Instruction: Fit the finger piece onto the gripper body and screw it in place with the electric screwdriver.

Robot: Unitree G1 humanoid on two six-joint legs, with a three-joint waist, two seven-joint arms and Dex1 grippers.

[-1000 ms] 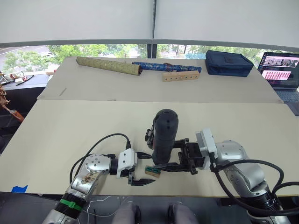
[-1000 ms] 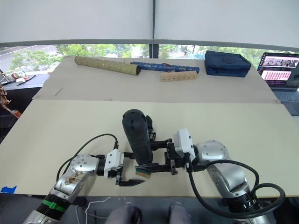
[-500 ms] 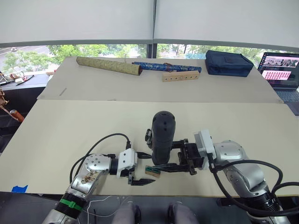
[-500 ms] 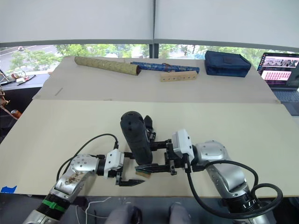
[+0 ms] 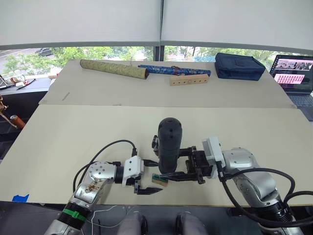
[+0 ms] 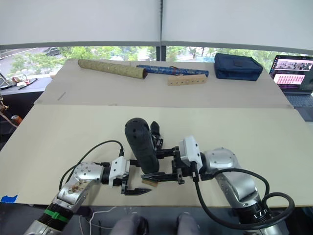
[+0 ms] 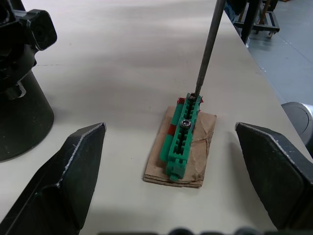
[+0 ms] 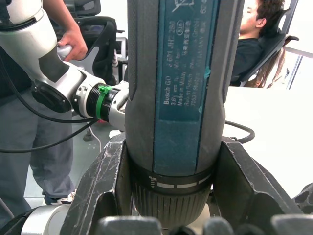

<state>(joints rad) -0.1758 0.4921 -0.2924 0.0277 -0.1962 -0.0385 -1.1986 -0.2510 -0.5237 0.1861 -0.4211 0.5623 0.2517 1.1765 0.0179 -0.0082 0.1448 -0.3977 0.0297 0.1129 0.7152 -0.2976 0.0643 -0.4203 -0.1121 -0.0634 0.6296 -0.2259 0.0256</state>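
In the left eye view, the electric screwdriver (image 5: 168, 144) was seen held nearly upright in the right gripper (image 5: 188, 164), its long axis tilted slightly, its bit end directed down at a small tan block with green top (image 5: 159, 179) lying near the front edge of the bench (image 5: 73, 132). The gripper body (image 5: 156, 143) stood just behind the screwdriver, largely hidden by it. The left gripper (image 5: 145, 185) lay just to the left of the block, the nearer arm to it, with its jaws spread wide and empty. In the left wrist view, the thin metal bit (image 7: 208, 44) was shown descending onto a screw at the far end of the green screw holder (image 7: 182, 137), which rested on a tan card between the two wide-set fingers (image 7: 63, 178); the round dark base of the gripper body (image 7: 22, 98) stood close beside. In the right wrist view, the screwdriver barrel (image 8: 178, 88) was clamped between the right jaws. The finger piece could not be identified with certainty. The next move was judged to depend on the bit staying aligned on the screw head.
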